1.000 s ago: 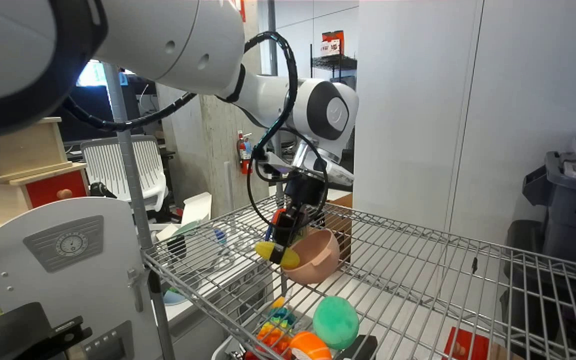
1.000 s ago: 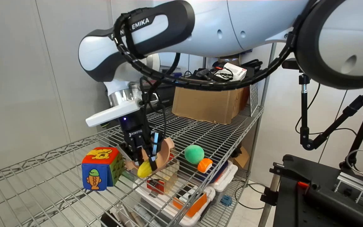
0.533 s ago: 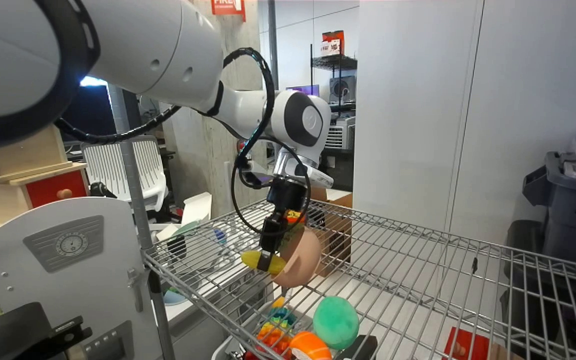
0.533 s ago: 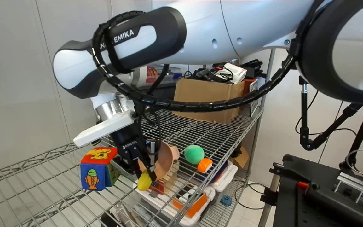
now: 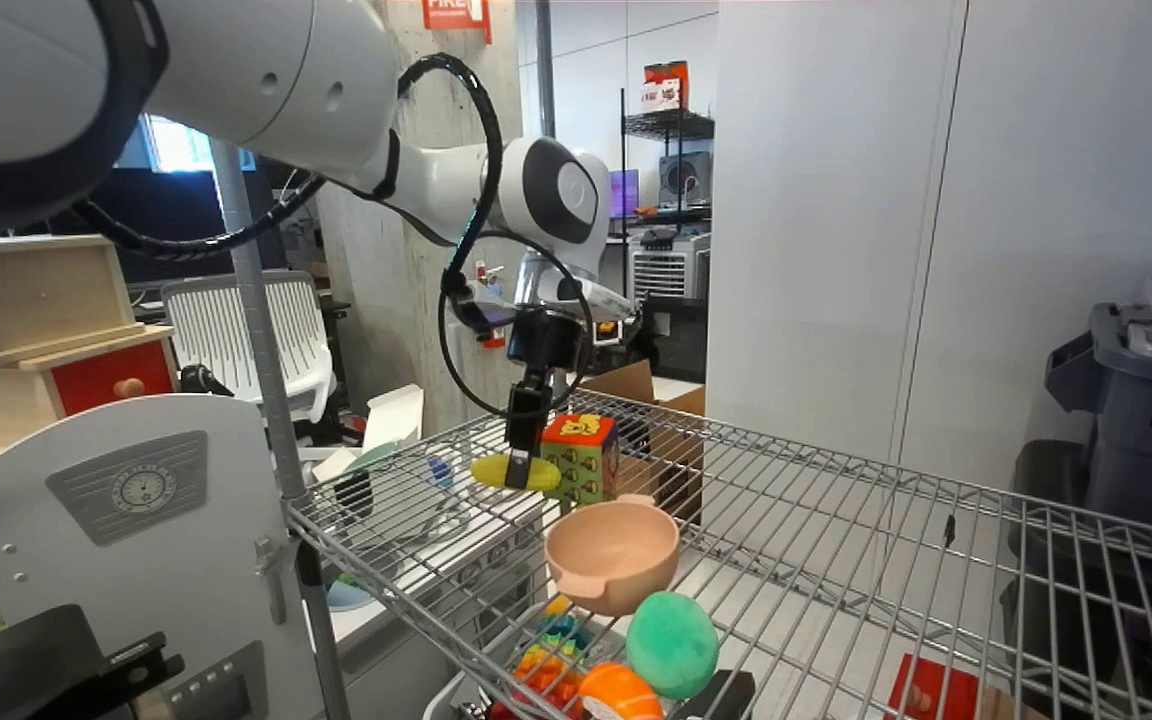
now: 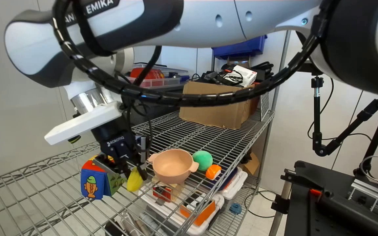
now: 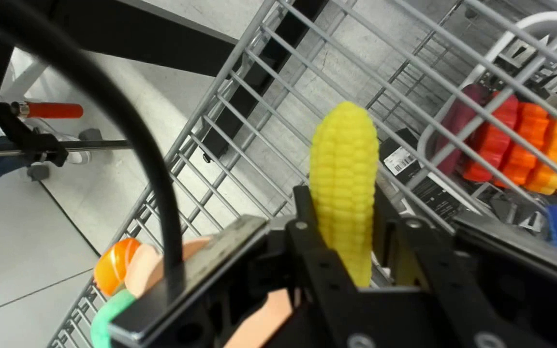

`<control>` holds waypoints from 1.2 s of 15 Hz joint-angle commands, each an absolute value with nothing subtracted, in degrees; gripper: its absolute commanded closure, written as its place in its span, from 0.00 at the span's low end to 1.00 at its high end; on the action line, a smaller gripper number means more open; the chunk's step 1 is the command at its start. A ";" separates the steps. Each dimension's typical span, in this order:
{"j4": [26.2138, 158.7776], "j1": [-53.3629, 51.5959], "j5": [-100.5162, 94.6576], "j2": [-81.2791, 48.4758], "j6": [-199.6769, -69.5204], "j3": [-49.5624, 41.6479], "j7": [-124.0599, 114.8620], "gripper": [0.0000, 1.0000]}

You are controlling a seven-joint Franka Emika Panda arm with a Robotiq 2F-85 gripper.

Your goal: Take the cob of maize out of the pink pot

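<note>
The yellow cob of maize [image 5: 542, 475] is held in the air above the wire shelf, beside the pink pot and outside it. It also shows in an exterior view [image 6: 134, 182] and in the wrist view [image 7: 344, 159]. My gripper [image 7: 340, 208] is shut on the cob's middle, one finger on each side; it shows in both exterior views [image 5: 519, 470] [image 6: 136, 174]. The pink pot [image 5: 626, 585] stands upright on the shelf, its inside bare in an exterior view [image 6: 172, 178]. In the wrist view the pot [image 7: 261, 319] is mostly hidden behind the gripper.
A soft picture cube [image 6: 92, 183] stands on the shelf [image 5: 816, 590], close behind the gripper. A green ball [image 6: 202, 160] and an orange toy piece [image 6: 213, 171] lie by the pot, near the shelf's edge. A cardboard box [image 6: 215, 105] stands further along.
The pot was tilted with the cob at its rim. The gripper has moved away and up with the cob, and the pot has come to stand upright on the shelf.
</note>
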State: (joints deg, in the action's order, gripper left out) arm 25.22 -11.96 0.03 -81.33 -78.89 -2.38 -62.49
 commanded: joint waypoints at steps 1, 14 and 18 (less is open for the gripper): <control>25.19 -13.17 -1.48 -79.34 -79.04 -3.00 -60.48 0.93; 24.60 -12.23 -2.69 -82.58 -78.65 -4.69 -58.02 0.93; 24.68 -12.27 -2.84 -82.94 -78.28 -4.62 -57.07 0.38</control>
State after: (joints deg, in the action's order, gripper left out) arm 26.08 -12.13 -1.63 -82.20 -78.87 -4.37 -59.13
